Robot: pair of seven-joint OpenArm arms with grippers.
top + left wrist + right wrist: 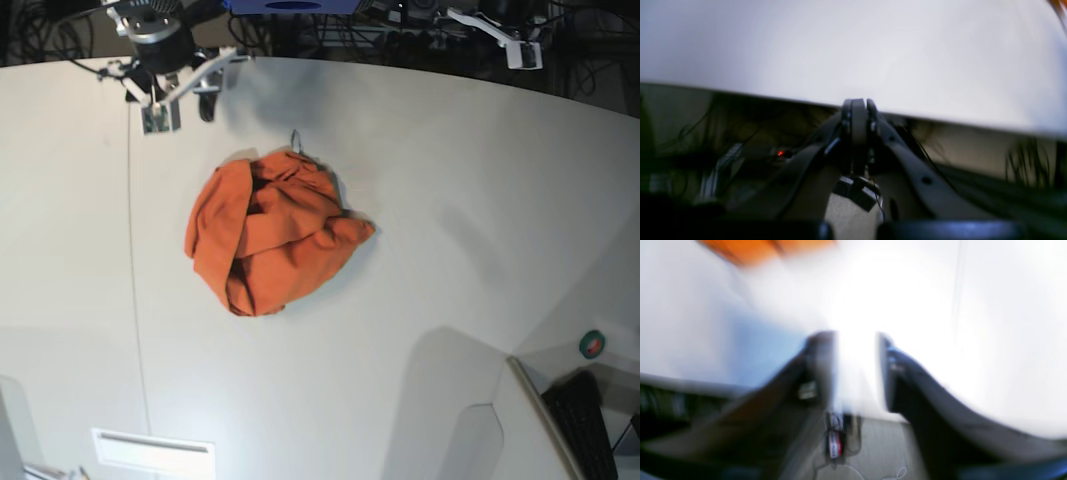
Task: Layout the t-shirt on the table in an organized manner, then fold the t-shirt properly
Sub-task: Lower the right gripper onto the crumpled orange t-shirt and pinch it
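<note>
Left gripper (pixel 858 103) pinched closed and empty, right gripper (pixel 855 336) parted, both clear of the crumpled t-shirt (pixel 270 232) on the table (pixel 450 200)

Large white table (pixel 420 230) with curved far edge, thin dark seam line (pixel 132 260) down one side, crumpled orange t-shirt (pixel 268 232) bunched on it near the middle

Wrist views blurred, the right one glare-washed; base view sharp, softly shadowed.

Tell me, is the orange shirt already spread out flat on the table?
No, the t-shirt lies crumpled in a heap on the table.
</note>
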